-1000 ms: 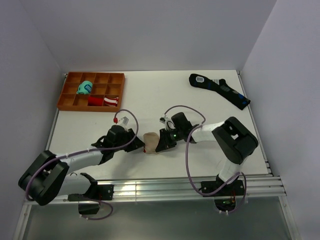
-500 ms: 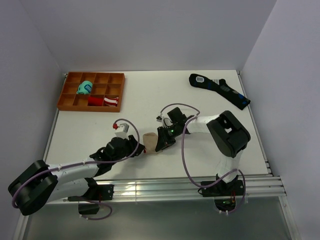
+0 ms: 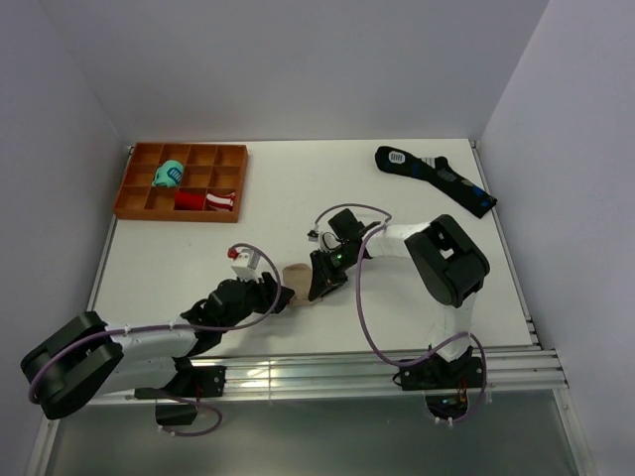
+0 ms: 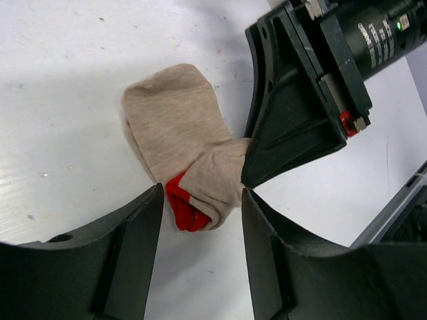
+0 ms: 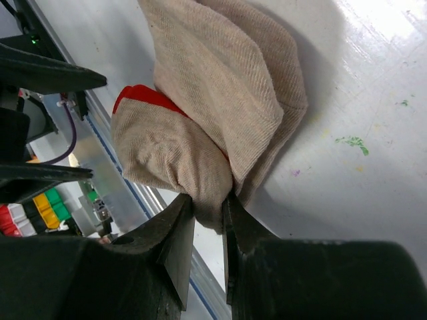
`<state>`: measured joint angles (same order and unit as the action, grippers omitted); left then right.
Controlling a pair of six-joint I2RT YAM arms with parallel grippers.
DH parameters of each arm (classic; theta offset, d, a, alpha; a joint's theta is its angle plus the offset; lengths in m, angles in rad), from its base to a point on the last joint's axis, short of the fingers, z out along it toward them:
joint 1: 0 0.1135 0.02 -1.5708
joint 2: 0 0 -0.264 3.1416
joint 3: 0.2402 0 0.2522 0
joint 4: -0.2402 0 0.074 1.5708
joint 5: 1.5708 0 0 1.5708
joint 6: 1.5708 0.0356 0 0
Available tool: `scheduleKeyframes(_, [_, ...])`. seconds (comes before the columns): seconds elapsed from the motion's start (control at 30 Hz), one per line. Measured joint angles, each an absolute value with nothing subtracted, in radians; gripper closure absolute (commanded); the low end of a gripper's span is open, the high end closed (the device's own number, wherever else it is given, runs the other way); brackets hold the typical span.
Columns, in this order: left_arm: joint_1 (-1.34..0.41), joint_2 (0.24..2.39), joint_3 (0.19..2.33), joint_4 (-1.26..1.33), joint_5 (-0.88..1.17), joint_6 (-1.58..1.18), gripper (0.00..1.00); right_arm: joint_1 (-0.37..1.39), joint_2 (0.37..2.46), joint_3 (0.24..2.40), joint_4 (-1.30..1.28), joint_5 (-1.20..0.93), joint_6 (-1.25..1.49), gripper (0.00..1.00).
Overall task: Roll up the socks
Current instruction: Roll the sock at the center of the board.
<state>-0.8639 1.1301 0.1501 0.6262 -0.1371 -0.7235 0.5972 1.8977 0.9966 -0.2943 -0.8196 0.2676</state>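
The socks (image 3: pixel 296 282) are a beige bundle, partly rolled, lying on the white table between the two arms. Their red end (image 4: pixel 185 205) pokes out at the near side. My left gripper (image 3: pixel 277 295) is open; its fingers (image 4: pixel 143 220) stand either side of the red end with gaps showing, so nothing is clamped (image 4: pixel 202 200). My right gripper (image 3: pixel 316 282) is shut on a fold of the beige fabric (image 5: pixel 209 207), pinching the socks (image 5: pixel 220 93) from the right. Its black body (image 4: pixel 300 113) also shows in the left wrist view.
An orange divided tray (image 3: pixel 136 205) sits at the back left, holding a teal roll (image 3: pixel 168 177) and a red-and-white roll (image 3: pixel 206 200). A long black sock (image 3: pixel 435 178) lies at the back right. The metal rail (image 3: pixel 327 372) runs along the table's near edge.
My left jaws have widened and come off the socks, and the left gripper has turned. The right gripper keeps its pinch and has turned slightly.
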Motion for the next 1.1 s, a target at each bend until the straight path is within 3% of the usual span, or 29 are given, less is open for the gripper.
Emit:
scheduleKeyframes(0.93, [-0.918,1.328,0.174,0.728,-0.141,-0.698,0.44,0.596,1.908,1.016,-0.346,-0.828,0.252,0.89])
scheduleKeyframes(1.1, [-0.920,1.340,0.184,0.726,-0.158,-0.710,0.53,0.596,1.908,1.015,-0.345,-0.829,0.245,0.89])
